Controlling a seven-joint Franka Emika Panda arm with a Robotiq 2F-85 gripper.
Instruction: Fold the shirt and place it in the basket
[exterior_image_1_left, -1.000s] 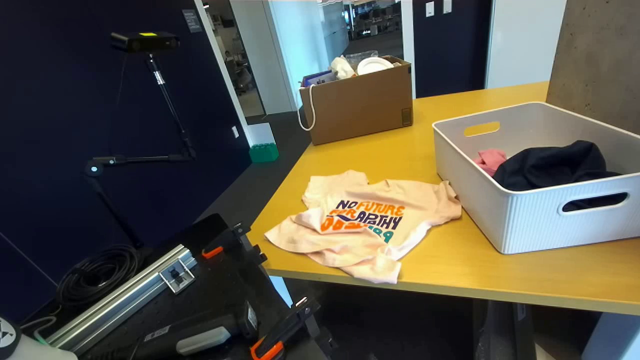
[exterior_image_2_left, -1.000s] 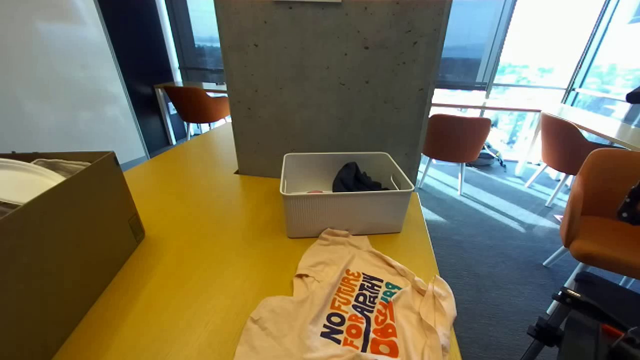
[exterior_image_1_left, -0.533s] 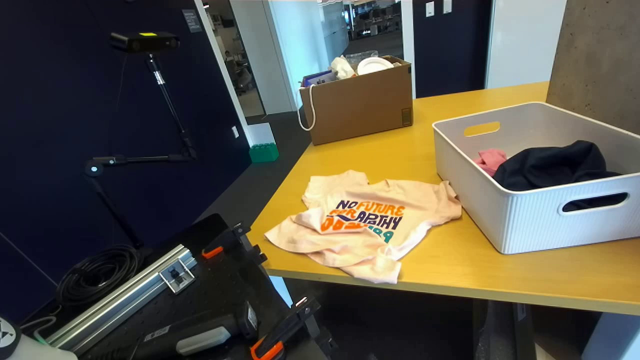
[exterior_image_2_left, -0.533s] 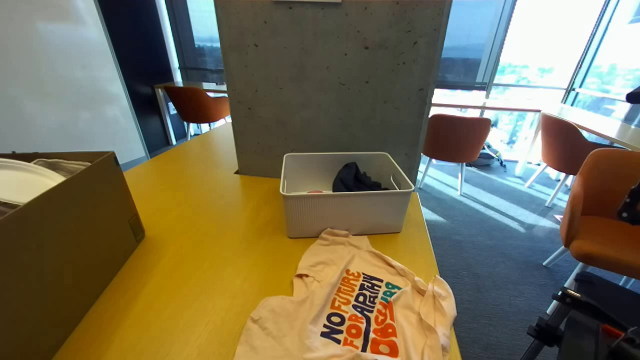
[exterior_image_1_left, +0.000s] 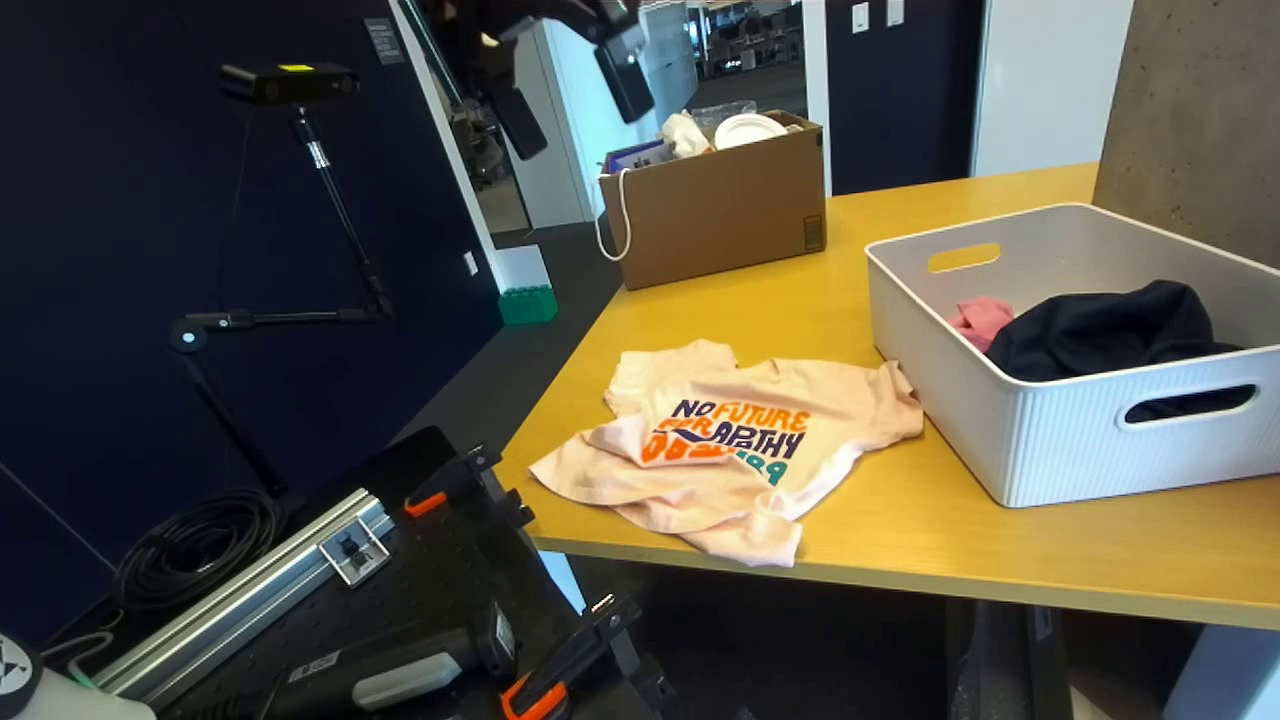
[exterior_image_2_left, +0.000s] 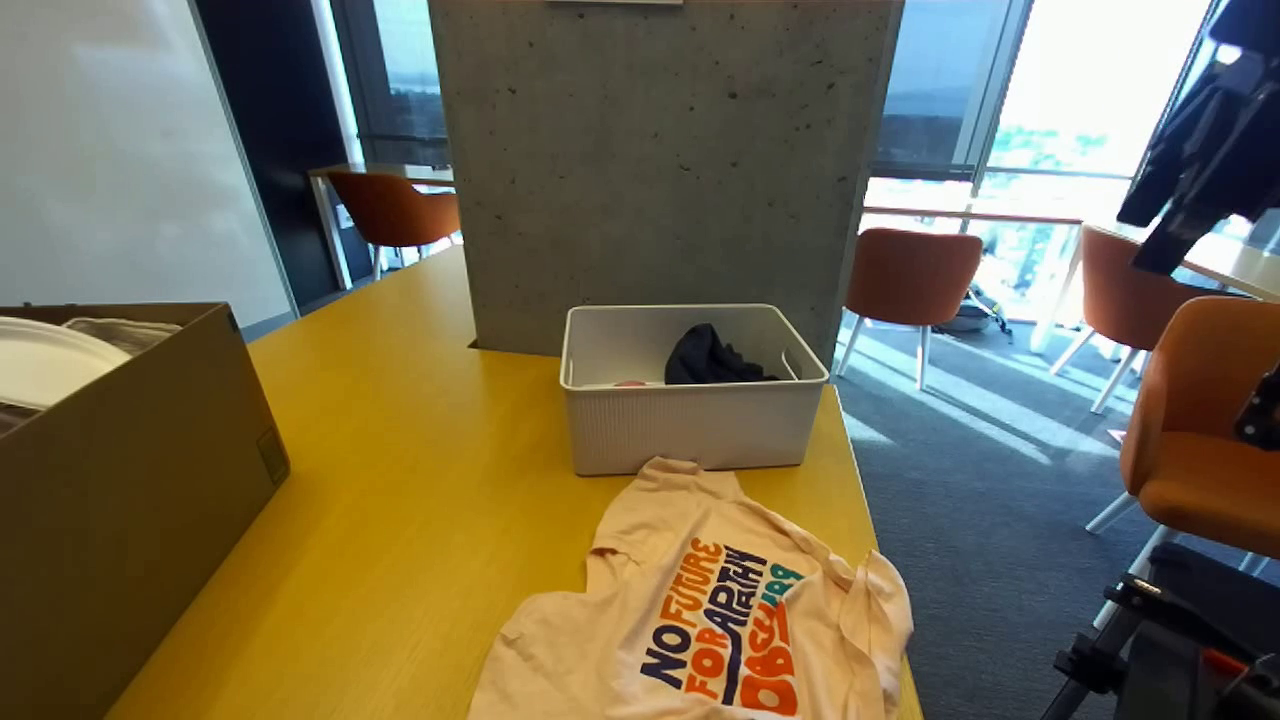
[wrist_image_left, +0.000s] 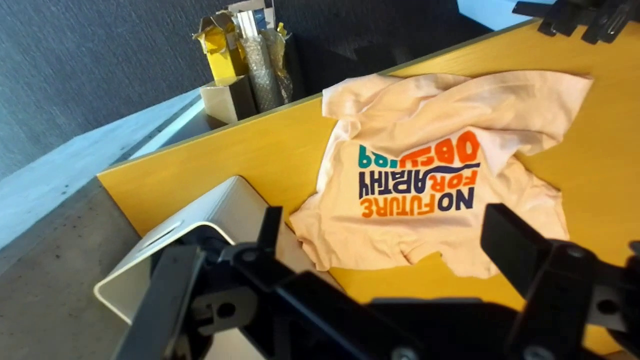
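The pale peach shirt (exterior_image_1_left: 840, 395) lies on the yellow table, printed graphic up. Its sleeve end touches or nearly touches the basket; its lower hem is bunched and folded over near the table's front edge. It also shows in an exterior view (exterior_image_2_left: 590, 650) and the wrist view (wrist_image_left: 380, 240). The white-grey basket (exterior_image_1_left: 1090, 450) stands beside the shirt and also shows in an exterior view (exterior_image_2_left: 690, 430) and the wrist view (wrist_image_left: 245, 205). My gripper (exterior_image_1_left: 580, 128) is open and empty, high above the table; its spread fingers show in the wrist view (wrist_image_left: 382, 215).
A black garment (exterior_image_1_left: 1110, 330) and a pink cloth (exterior_image_1_left: 982, 322) lie in the basket. A brown cardboard box (exterior_image_1_left: 720, 210) with odds and ends stands at the table's far side. A concrete pillar (exterior_image_2_left: 660, 180) rises behind the basket. Clamps (exterior_image_1_left: 560, 670) sit near the table's edge.
My gripper has come into view at the top of an exterior view and at the right of another. The shirt and basket have not moved.
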